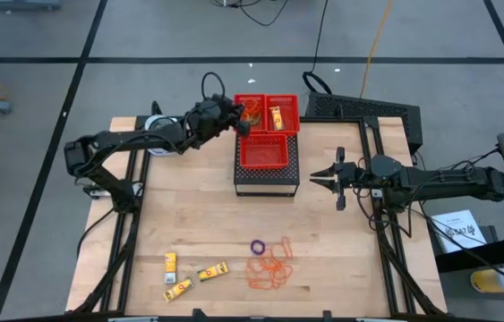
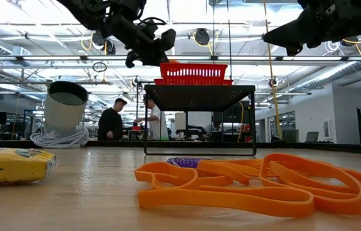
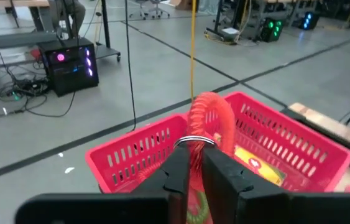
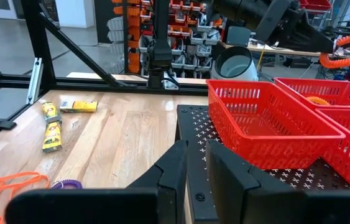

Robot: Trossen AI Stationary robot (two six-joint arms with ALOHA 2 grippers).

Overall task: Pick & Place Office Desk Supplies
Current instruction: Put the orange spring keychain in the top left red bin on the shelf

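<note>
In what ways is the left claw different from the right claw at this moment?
The left claw is shut on a rubber band above the far baskets; the right claw holds nothing and waits beside the stand. The left claw is at the table's far side; the right claw is at mid-table. Both are dark, two-fingered.

Even bright overhead lighting, soft short shadows on table (image 1: 198, 224), ceiling strip lights glaring in low view, near rubber bands (image 2: 251, 183) and yellow packet (image 2: 7, 165) blurred, background sharp, slight edge distortion in wrist views
</note>
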